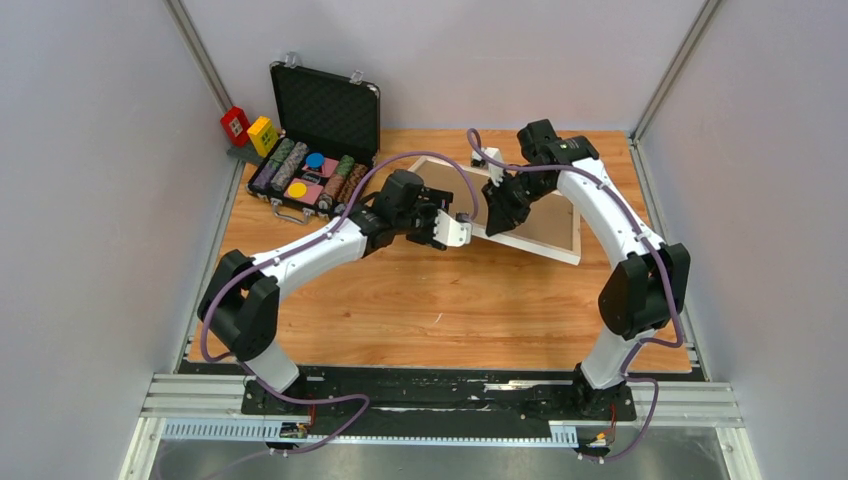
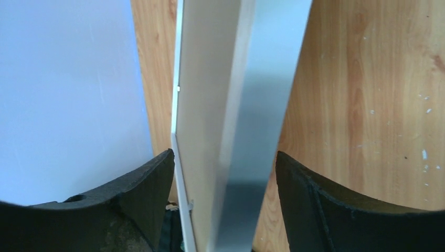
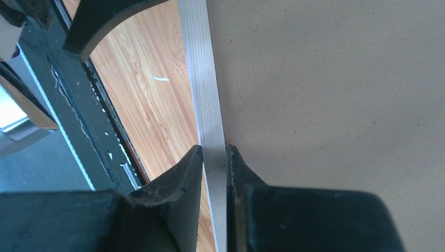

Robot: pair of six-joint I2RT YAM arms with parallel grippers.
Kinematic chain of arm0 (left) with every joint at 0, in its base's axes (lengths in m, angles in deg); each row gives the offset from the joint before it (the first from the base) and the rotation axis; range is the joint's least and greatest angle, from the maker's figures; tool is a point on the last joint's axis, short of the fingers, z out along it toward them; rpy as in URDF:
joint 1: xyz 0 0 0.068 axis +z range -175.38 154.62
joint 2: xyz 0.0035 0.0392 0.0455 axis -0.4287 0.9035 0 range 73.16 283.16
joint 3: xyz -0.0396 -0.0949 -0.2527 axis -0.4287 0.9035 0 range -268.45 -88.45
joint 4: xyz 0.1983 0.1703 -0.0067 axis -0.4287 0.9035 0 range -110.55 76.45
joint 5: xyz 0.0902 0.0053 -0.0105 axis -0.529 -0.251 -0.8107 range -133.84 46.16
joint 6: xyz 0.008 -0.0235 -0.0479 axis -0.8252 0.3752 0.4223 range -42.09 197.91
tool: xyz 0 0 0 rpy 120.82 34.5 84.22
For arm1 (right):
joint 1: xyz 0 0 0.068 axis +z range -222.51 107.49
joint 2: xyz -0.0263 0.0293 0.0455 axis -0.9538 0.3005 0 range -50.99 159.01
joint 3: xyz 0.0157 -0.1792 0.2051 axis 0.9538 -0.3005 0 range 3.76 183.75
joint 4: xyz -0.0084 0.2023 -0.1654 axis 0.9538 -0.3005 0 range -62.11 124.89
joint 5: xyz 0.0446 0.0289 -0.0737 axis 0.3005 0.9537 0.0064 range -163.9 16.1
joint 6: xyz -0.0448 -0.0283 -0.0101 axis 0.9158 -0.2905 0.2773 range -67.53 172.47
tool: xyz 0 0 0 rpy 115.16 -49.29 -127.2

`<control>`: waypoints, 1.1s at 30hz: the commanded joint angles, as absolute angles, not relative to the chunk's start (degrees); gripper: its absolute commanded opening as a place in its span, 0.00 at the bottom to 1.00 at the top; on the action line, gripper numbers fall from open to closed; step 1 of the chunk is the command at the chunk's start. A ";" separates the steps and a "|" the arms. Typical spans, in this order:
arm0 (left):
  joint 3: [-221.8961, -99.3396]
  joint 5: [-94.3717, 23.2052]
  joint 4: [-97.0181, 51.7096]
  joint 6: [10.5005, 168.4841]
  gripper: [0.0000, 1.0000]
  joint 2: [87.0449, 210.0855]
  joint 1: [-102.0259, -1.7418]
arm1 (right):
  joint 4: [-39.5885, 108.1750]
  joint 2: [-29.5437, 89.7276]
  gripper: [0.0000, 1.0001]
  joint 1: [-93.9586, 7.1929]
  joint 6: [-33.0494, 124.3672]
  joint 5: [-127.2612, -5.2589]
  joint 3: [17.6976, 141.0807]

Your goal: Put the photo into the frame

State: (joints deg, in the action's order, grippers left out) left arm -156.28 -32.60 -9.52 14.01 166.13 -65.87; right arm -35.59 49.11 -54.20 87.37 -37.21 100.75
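The frame (image 1: pixel 540 250), pale wood, lies tilted at the back right of the table, its back turned up. A plain brown backing board (image 1: pixel 545 222) fills it. My right gripper (image 1: pixel 497 215) is shut on the frame's near rail. In the right wrist view the rail (image 3: pixel 202 79) is pinched between the fingers of the right gripper (image 3: pixel 214 152), and the board (image 3: pixel 325 94) lies to its right. My left gripper (image 1: pixel 462 228) is at the frame's near left edge. In the left wrist view that edge (image 2: pixel 210 105) stands between the fingers (image 2: pixel 141 184) of the open left gripper (image 2: pixel 224 163), a gap on each side. The photo is hidden.
An open black case (image 1: pixel 325 105) with foam lining and rows of chips stands at the back left. Beside it are a red block (image 1: pixel 235 125) and a yellow block (image 1: pixel 262 135). Grey walls close in the wooden table (image 1: pixel 430 310) on three sides.
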 commanded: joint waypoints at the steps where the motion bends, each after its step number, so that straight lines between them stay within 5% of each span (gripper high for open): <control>1: -160.63 -31.97 -8.83 13.60 0.72 166.13 -66.20 | -37.05 46.86 0.00 -55.29 86.97 -33.66 104.03; 11: -164.06 -33.19 -3.91 14.33 0.42 167.43 -66.89 | -37.27 46.75 0.00 -55.84 86.49 -33.39 105.14; 13: -165.07 -33.64 -2.47 14.23 0.30 167.72 -67.01 | -37.18 46.75 0.00 -55.98 86.07 -33.82 105.33; 15: -166.00 -34.58 -1.79 14.43 0.11 167.76 -67.12 | -37.08 46.68 0.08 -56.01 85.25 -34.79 105.72; 16: -166.42 -35.13 -1.69 14.51 0.02 167.70 -67.13 | -36.97 46.61 0.29 -56.10 84.77 -35.30 106.02; 17: -166.70 -35.31 -1.67 14.53 0.00 167.46 -67.13 | -36.81 46.27 0.46 -56.14 84.28 -35.93 106.13; 19: -167.38 -35.76 -1.24 14.45 0.00 166.94 -67.18 | -35.50 44.94 0.64 -56.14 83.31 -37.41 105.62; 33: -178.18 -35.11 14.77 17.36 0.00 164.86 -67.07 | -23.35 28.54 0.83 -56.12 81.47 -49.97 99.67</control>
